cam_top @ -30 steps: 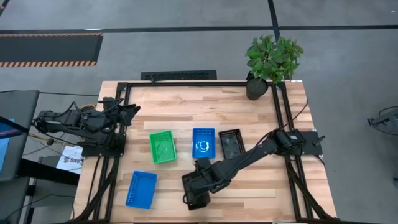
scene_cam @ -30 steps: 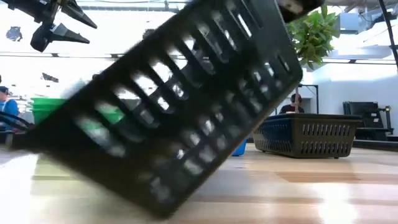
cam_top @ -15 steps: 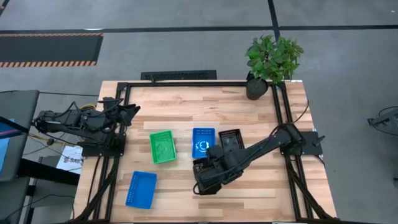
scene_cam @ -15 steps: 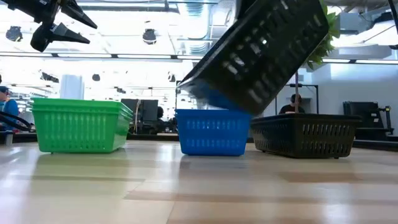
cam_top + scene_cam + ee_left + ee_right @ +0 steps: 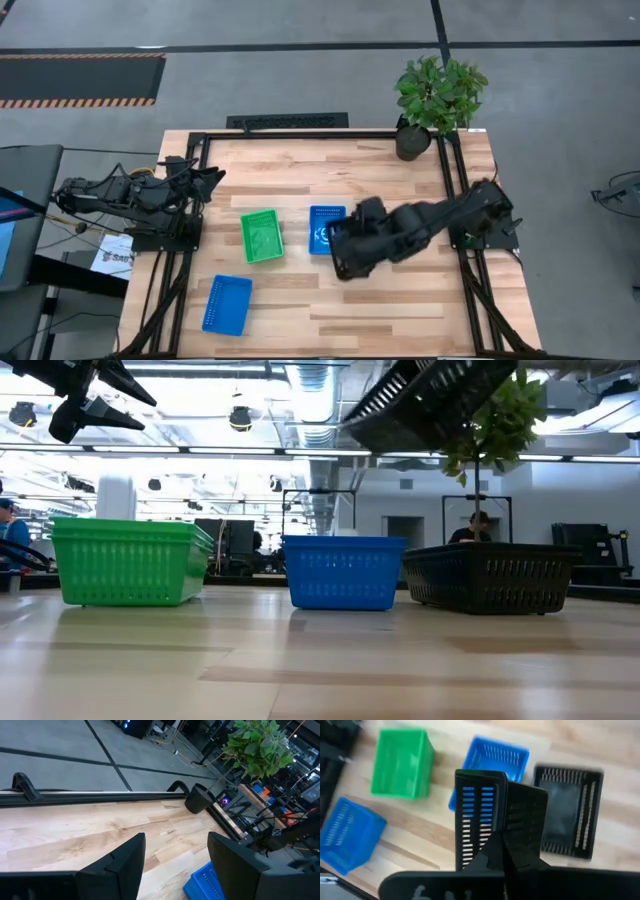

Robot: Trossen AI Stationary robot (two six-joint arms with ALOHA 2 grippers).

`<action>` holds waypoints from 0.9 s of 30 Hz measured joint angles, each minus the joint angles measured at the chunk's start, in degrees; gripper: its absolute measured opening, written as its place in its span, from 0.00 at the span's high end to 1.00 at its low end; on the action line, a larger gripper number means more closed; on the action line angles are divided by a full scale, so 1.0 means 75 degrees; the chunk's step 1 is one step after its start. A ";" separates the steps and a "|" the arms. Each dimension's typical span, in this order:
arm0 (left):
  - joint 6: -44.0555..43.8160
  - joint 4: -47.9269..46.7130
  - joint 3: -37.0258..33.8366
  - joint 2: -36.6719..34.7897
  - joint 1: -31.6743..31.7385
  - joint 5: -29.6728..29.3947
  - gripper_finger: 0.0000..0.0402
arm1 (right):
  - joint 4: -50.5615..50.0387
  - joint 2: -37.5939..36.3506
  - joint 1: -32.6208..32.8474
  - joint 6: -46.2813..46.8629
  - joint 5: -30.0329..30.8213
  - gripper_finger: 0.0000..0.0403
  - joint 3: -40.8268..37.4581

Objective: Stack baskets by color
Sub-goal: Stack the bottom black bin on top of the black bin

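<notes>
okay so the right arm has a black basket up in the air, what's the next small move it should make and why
Probably carry the held black basket sideways until it hangs squarely over the black basket on the table, then lower it in. The right gripper, jaws shut on the basket's wall, holds it tilted, well above the table and nearer the blue basket. The lone blue basket near the front can wait.

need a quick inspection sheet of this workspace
surface: wooden table, bare planks in a black frame
job's things: green basket, blue basket and black basket in a row; second blue basket apart near the front edge; another black basket held tilted in the air
clutter: nothing seen
grippers: right gripper shut on the raised black basket; left gripper open, empty, parked at the left edge
cables: bundle by the left arm's base
surroundings: potted plant at the far right corner; person in the room behind
</notes>
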 joint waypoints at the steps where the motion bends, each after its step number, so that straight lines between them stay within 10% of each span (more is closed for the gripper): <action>1: 0.0000 0.0001 0.0000 0.0000 -0.0002 -0.0008 0.49 | 0.0019 -0.0140 -0.0106 -0.0158 0.0021 1.00 -0.0106; 10: -0.0003 0.0020 0.0000 -0.0003 0.0001 -0.0001 0.49 | 0.0230 -0.1794 -0.0478 0.0443 -0.0242 1.00 -0.2858; 27: -0.0191 0.0023 0.0000 -0.0003 0.0001 -0.0488 0.49 | 0.5916 -0.5330 -0.1120 -0.0544 -0.0580 1.00 -0.8853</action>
